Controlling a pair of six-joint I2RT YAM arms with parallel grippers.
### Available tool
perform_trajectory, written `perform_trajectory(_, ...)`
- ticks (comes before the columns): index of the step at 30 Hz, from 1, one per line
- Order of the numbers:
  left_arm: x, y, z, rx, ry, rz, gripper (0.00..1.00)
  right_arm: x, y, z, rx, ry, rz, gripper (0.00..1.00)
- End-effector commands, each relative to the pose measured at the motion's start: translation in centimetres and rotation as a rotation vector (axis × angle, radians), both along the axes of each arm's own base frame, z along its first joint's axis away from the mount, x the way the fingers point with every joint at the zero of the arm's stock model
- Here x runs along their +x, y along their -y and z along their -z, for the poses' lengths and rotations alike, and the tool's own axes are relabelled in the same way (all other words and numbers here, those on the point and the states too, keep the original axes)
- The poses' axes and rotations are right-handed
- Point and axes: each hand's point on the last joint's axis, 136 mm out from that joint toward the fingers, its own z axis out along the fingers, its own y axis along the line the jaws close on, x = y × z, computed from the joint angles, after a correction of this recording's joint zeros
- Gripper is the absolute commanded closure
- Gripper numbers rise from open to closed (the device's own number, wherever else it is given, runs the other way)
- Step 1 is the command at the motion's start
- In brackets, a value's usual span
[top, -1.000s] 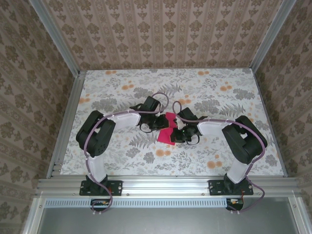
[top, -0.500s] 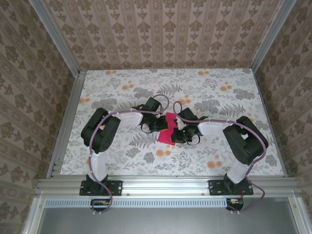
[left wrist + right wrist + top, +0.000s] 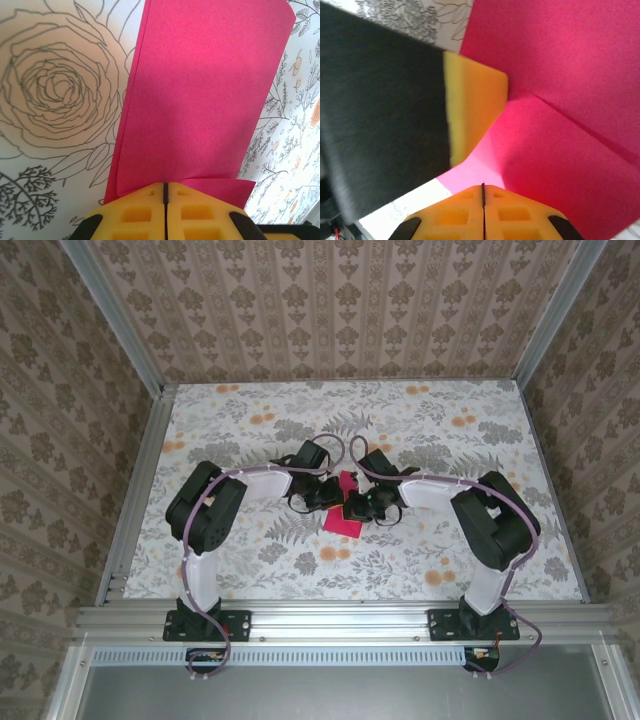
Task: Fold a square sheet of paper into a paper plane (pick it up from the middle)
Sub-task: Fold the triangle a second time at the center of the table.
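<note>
Wallpapered panels (image 3: 340, 300) in a brown damask pattern, set in an aluminium frame (image 3: 350, 618), enclose a table covered by a white tablecloth (image 3: 450, 560) printed with grey leaves and orange flowers.

Item 1: thin magenta-pink sheet of paper (image 3: 343, 524). It lies mid-table between the two wrists, folded over on itself. The left wrist view shows a tall flat panel of the sheet (image 3: 200, 90) on the cloth, with a second layer's edge just ahead of the fingertips. In the right wrist view a diagonal crease crosses the sheet (image 3: 570, 150).

Item 2: left arm (image 3: 205, 510). The elbow is bent outward and the forearm runs inward to the centre. The left gripper (image 3: 328, 498) has its yellow fingers (image 3: 135, 215) pressed together, tips at the sheet's edge. From the right wrist, one of its pads (image 3: 475, 100) touches the paper where the crease begins.

Item 3: right arm (image 3: 495, 525), mirrored pose. The right gripper (image 3: 483, 187) is closed, tips meeting the sheet. Whether either gripper pinches a layer cannot be told.
</note>
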Motion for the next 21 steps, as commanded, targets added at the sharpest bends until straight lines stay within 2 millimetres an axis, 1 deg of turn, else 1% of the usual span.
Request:
perform_trajectory(1,-0.8,-1.8,2.6,0.078,-0.063,-0.043,0.92,-0.6,0.6,1.5,-0.061,-0.052,0.0,0.91)
perform_trajectory(3,-0.9,-2.0,2.9,0.091,-0.071,-0.049,0.92,-1.2,1.0,1.9,-0.076,-0.07,-0.007,0.91)
perform_trajectory(6,-1.0,-2.7,3.5,0.125,-0.091,-0.064,0.92,-2.7,1.8,2.1,-0.091,-0.097,-0.029,0.91)
perform_trajectory(12,-1.4,-3.2,4.6,0.151,-0.125,-0.083,0.92,-5.8,3.5,1.9,-0.129,-0.145,-0.096,0.91)
perform_trajectory(15,-1.4,-3.4,4.8,0.157,-0.133,-0.09,0.92,-7.0,4.0,1.7,-0.134,-0.16,-0.126,0.91)
perform_trajectory(21,-1.4,-3.6,4.9,0.161,-0.135,-0.09,0.92,-8.4,5.2,1.9,-0.168,-0.178,-0.132,0.91)
